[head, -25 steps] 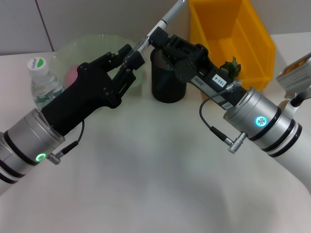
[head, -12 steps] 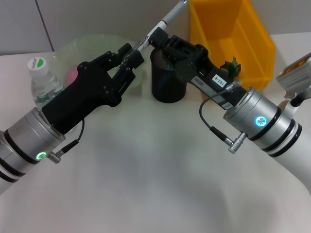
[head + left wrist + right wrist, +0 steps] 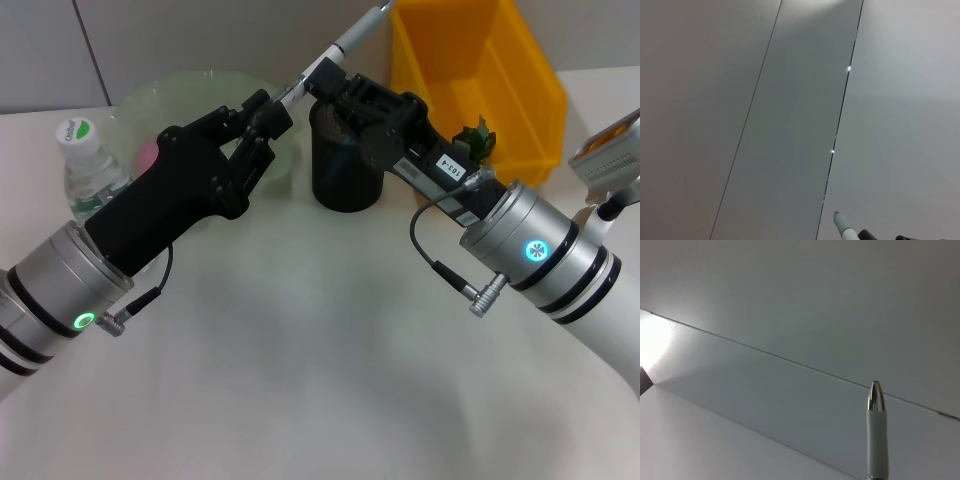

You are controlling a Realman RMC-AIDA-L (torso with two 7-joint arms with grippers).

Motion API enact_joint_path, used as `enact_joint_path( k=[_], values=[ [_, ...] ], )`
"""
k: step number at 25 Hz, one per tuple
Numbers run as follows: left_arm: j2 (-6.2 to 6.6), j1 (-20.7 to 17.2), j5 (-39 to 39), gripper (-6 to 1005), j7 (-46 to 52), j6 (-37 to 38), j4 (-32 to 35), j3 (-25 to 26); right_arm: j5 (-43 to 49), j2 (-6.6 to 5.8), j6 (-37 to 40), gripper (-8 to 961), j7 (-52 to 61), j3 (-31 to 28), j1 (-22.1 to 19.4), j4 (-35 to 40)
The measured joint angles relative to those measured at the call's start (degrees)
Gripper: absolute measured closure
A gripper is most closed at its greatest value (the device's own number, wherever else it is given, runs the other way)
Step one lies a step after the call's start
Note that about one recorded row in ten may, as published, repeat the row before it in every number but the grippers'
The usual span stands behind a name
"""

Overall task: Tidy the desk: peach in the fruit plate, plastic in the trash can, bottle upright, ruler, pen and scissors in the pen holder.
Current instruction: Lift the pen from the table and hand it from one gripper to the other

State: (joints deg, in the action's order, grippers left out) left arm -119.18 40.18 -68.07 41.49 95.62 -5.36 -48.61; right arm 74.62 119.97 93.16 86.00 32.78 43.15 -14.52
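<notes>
- The pen (image 3: pixel 340 50) is a white, silver-tipped stick held on a slant above the black pen holder (image 3: pixel 345 165), its tip pointing up and away toward the yellow bin (image 3: pixel 520 90).
- The lower end of the pen sits between the two grippers, which meet just over the pen holder's left rim.
- The right gripper (image 3: pixel 325 85) reaches in from the right, and its jaws are closed around the pen's lower shaft, where the white barrel comes out of the black fingers.
- In the right wrist view the pen (image 3: pixel 876 430) rises straight up against a bare wall, silver tip uppermost.
- The left gripper (image 3: pixel 270 118) comes in from the left with its jaws at the pen's tail end; they seem drawn together on it, but whether they truly pinch it or only touch it I cannot tell.
- The left wrist view catches only the pen's grey tip (image 3: pixel 841 224) at the frame's edge, against wall panels.
- The peach (image 3: pixel 148 152) shows pink in the pale green fruit plate (image 3: pixel 215 85), behind the left arm.
- The bottle (image 3: pixel 85 165) stands upright on the white tabletop (image 3: pixel 300 350), just beside the fruit plate and close to the left forearm.
- A green scrap (image 3: pixel 478 140) lies at the yellow bin's near edge, behind the right wrist.
</notes>
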Motion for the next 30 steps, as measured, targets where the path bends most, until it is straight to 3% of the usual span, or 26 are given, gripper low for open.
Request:
enact_joint_path(
  k=[27,30],
  values=[
    [0.0,-0.2,0.2,853,0.5,-0.2,-0.1,1.1,0.6,0.0,1.9,833,-0.9,0.3,0.2,1.5],
    [0.0,-0.2,0.1,854,0.5,-0.2,-0.1,1.5,0.7,0.0,1.9,694,-1.0,0.3,0.1,1.5]
  ],
)
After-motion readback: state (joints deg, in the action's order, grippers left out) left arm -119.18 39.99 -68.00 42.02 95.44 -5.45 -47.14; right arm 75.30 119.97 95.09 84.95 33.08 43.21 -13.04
